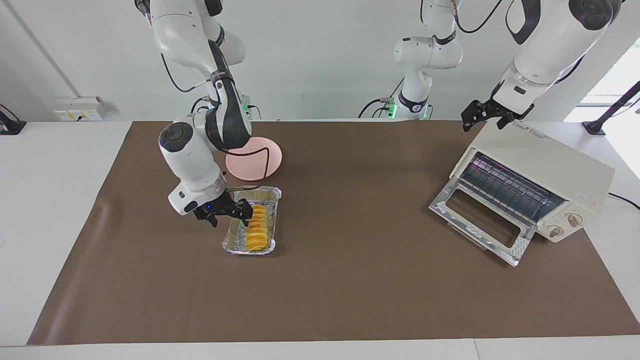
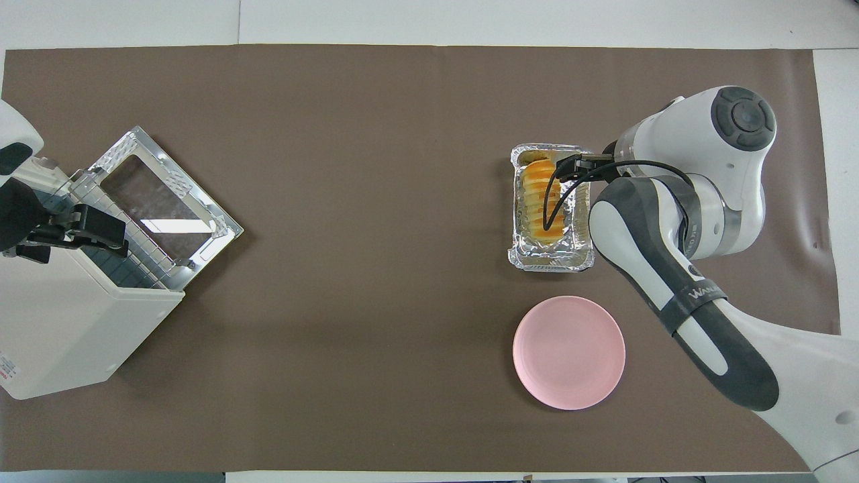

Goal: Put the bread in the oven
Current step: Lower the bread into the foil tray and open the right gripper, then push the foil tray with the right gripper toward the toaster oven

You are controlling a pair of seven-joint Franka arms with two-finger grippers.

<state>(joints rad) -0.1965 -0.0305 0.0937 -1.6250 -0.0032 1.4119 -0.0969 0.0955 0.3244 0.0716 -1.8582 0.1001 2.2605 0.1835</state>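
Right gripper (image 1: 239,210) low at bread (image 1: 257,228), open and empty. Bread lies in foil tray (image 1: 235,244) beside pink plate (image 1: 262,165). Likely light, soft, crushable: pinch tray rim gently. Left gripper (image 1: 475,116) waits over oven (image 1: 550,172), open and empty too.

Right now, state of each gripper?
Right gripper: at the bread in the foil tray; fingers open.
Left gripper: over the oven, holding nothing; fingers open.
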